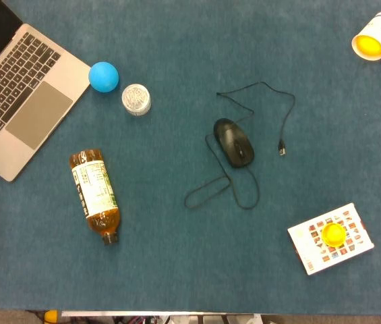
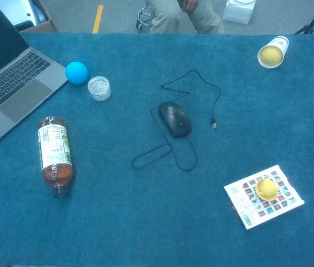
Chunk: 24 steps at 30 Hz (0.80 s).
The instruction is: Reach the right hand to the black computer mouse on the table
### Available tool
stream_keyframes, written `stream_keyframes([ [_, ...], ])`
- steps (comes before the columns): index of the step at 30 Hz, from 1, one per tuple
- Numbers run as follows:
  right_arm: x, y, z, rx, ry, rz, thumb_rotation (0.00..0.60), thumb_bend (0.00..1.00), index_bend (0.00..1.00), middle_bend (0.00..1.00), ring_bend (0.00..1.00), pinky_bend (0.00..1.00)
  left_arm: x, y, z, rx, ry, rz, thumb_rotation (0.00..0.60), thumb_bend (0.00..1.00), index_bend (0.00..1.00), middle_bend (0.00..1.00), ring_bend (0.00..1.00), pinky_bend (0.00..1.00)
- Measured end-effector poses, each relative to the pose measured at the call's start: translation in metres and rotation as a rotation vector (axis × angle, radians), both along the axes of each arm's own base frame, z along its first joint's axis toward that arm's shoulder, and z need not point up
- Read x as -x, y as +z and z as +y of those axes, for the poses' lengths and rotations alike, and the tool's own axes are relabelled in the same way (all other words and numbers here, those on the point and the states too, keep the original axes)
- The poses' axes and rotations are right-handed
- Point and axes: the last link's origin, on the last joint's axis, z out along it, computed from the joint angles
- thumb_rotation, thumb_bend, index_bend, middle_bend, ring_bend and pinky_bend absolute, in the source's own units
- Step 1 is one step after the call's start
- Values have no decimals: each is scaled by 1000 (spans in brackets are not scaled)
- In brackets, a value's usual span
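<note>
The black computer mouse (image 1: 234, 142) (image 2: 175, 118) lies near the middle of the blue table, its thin black cable (image 1: 271, 101) (image 2: 198, 80) looping behind and in front of it and ending in a loose USB plug (image 1: 282, 148) (image 2: 214, 124). Only a fingertip of the left hand shows at the left edge of the head view, neither hand shows in the chest view, and nothing touches the mouse.
An open laptop (image 1: 21, 101) (image 2: 12, 92) sits far left. A blue ball (image 1: 103, 76) (image 2: 76, 73), a small round jar (image 1: 136, 99) (image 2: 99, 88) and a lying tea bottle (image 1: 96, 196) (image 2: 54, 156) are left of the mouse. A tipped paper cup (image 1: 373, 37) (image 2: 272, 52) lies far right; a patterned card with a yellow object (image 1: 332, 237) (image 2: 263, 194) lies near right.
</note>
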Motion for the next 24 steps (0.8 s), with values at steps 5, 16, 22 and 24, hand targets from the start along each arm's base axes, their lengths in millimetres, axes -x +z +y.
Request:
stream_keyframes([
  [5, -5, -5, 1, -35, 20, 1, 600, 272, 252, 223, 25, 98, 0, -1, 0, 5, -2, -4, 600, 147, 267, 183, 158, 94],
  [16, -42, -21, -29, -177, 198, 62, 600, 203, 408, 225, 25, 97, 0, -2, -1, 5, -9, -15, 600, 147, 267, 183, 158, 94],
  [22, -70, -44, -64, -258, 303, 149, 600, 195, 435, 231, 25, 98, 7, 3, -6, -5, 15, -10, 600, 147, 267, 183, 158, 94],
  [24, -80, -56, -75, -272, 332, 160, 600, 188, 442, 230, 22, 82, 9, 5, -7, -10, 22, -8, 600, 147, 267, 183, 158, 94],
])
